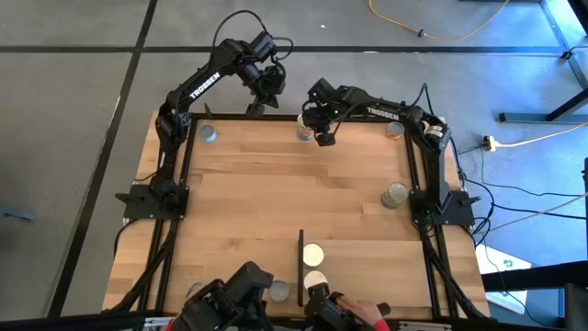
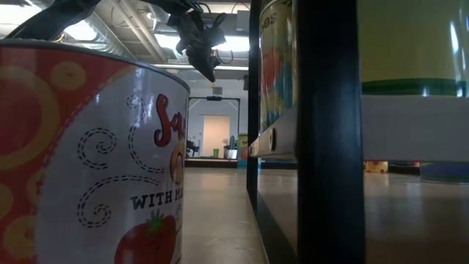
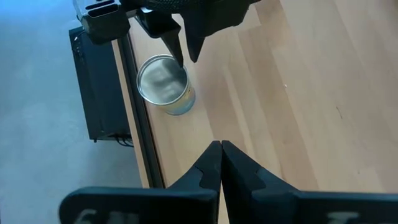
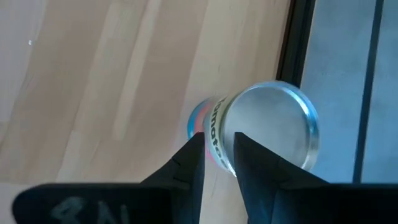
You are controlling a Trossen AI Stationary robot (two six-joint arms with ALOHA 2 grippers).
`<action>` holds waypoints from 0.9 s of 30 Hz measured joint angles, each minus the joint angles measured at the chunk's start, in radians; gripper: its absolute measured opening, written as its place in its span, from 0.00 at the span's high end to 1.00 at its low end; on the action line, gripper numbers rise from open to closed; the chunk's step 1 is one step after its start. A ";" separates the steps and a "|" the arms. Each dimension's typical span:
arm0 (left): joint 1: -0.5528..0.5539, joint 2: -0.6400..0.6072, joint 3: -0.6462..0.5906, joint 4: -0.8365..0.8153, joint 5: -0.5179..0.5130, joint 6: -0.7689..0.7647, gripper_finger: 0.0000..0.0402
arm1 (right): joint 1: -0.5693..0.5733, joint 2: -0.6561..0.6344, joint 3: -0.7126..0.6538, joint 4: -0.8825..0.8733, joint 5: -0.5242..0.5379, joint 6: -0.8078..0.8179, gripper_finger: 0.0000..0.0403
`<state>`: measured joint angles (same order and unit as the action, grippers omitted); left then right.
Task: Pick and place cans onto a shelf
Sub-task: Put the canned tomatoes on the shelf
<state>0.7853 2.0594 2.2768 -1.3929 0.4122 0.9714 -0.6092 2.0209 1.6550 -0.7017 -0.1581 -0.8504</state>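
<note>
Right wrist view shows your right gripper [image 4: 217, 152] poised over a can [image 4: 264, 127] at the table's far edge, fingers apart. The left gripper [image 3: 221, 152] waits closed. Next, lower, clamp, and carry it to the shelf [image 1: 300, 267].

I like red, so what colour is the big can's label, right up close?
Red and white, with orange swirls and a tomato on the can. The low view shows it best.
</note>
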 joint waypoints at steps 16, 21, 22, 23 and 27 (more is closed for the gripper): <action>0.000 0.000 0.000 -0.013 0.001 0.001 1.00 | -0.001 0.042 0.004 0.031 0.022 0.007 0.78; 0.000 0.000 0.000 -0.013 0.001 0.004 1.00 | -0.002 0.043 0.004 0.031 0.023 0.009 0.80; 0.000 0.000 0.000 -0.013 0.002 0.004 1.00 | -0.002 0.043 0.003 0.031 0.024 0.009 0.81; 0.000 0.000 0.000 -0.013 0.001 0.004 1.00 | -0.002 0.043 0.003 0.031 0.024 0.010 0.82; 0.000 0.000 0.000 -0.013 0.002 0.005 1.00 | -0.002 0.043 0.003 0.035 0.026 0.024 0.88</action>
<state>0.7853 2.0594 2.2768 -1.4063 0.4137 0.9764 -0.6113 2.0640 1.6585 -0.6670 -0.1318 -0.8262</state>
